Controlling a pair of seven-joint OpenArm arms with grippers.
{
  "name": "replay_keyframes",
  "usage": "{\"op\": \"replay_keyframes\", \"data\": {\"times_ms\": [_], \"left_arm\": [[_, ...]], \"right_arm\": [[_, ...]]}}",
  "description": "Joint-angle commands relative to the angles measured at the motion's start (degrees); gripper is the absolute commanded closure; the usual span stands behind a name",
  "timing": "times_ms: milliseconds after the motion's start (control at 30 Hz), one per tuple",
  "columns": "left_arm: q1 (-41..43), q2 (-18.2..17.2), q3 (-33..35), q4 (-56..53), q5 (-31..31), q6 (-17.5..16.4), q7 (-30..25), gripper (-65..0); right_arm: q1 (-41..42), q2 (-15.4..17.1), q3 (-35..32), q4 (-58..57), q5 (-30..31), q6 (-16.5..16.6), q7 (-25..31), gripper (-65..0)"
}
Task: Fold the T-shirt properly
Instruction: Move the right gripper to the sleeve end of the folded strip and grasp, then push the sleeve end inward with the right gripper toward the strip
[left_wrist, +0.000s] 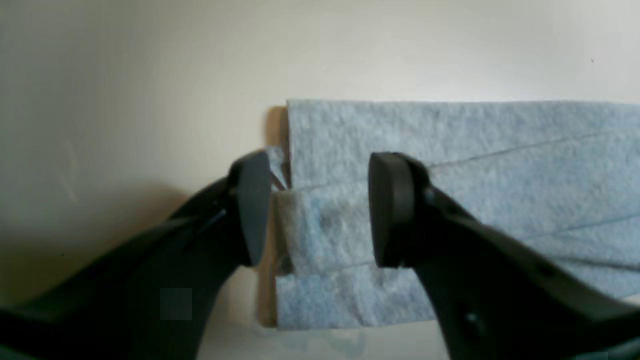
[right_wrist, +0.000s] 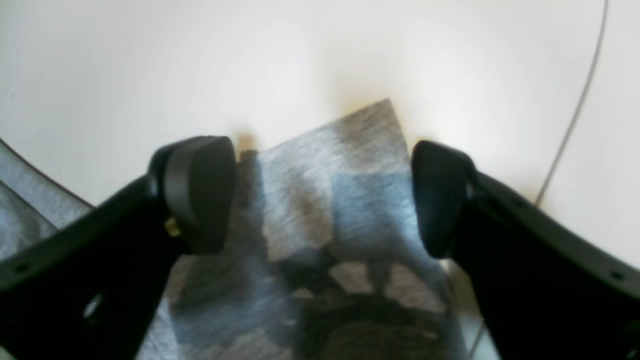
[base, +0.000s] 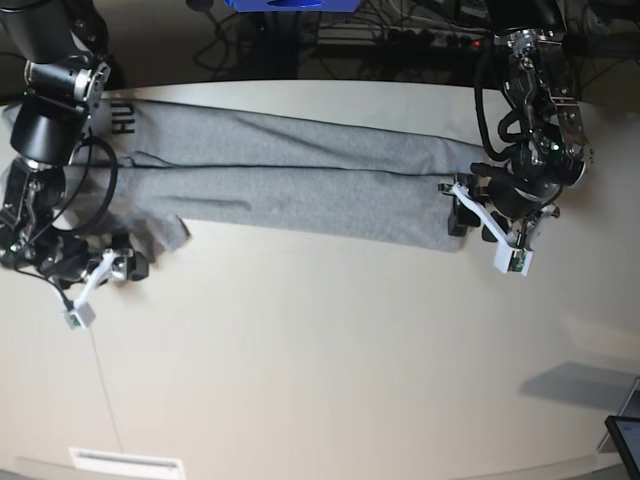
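Observation:
The grey T-shirt (base: 300, 190) lies folded into a long band across the far side of the white table (base: 330, 350), with black lettering (base: 122, 115) showing at its left end. At the band's right end my left gripper (base: 458, 210) is raised above the cloth. In the left wrist view, the left gripper (left_wrist: 320, 215) is part open and empty, with the T-shirt (left_wrist: 450, 130) lying flat below its pads. My right gripper (base: 133, 264) is low at the sleeve corner on the left. Seen from the right wrist, this right gripper (right_wrist: 322, 200) stands open, with the T-shirt (right_wrist: 345, 150) corner lying between the fingers.
A thin cable (right_wrist: 575, 115) runs over the table beside the right gripper and on toward the near edge (base: 100, 370). Cables and a power strip (base: 400, 40) lie behind the table. A dark device corner (base: 625, 440) sits at the near right.

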Motion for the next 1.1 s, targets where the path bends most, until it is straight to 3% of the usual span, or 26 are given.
{"op": "replay_keyframes", "data": {"times_ms": [0, 267, 467, 767, 1067], "left_arm": [[-0.7, -0.6, -0.3, 0.9, -0.1, -0.1, -1.2, -31.1], [-1.2, -0.6, -0.3, 0.8, -0.1, -0.1, -1.2, -31.1], [-1.3, -0.6, 0.0, 0.8, -0.1, -0.1, -1.2, -31.1], [-1.4, -0.6, -0.2, 0.7, -0.1, -0.1, -1.2, -31.1], [-2.2, -0.6, -0.2, 0.6, -0.1, -0.1, -1.2, -31.1]], "right_arm": [[0.3, 0.0, -0.1, 0.3, -0.6, -0.1, -2.0, -45.4], [0.3, 0.0, 0.0, 0.3, -0.6, -0.1, -2.7, -28.6], [0.3, 0.0, 0.0, 0.2, -0.6, -0.1, -2.6, -0.1], [0.3, -0.1, 0.1, 5.1, -0.6, -0.1, -2.8, -0.1], [-4.4, -1.3, 1.7, 22.3, 3.2, -0.1, -11.6, -0.1]]}}
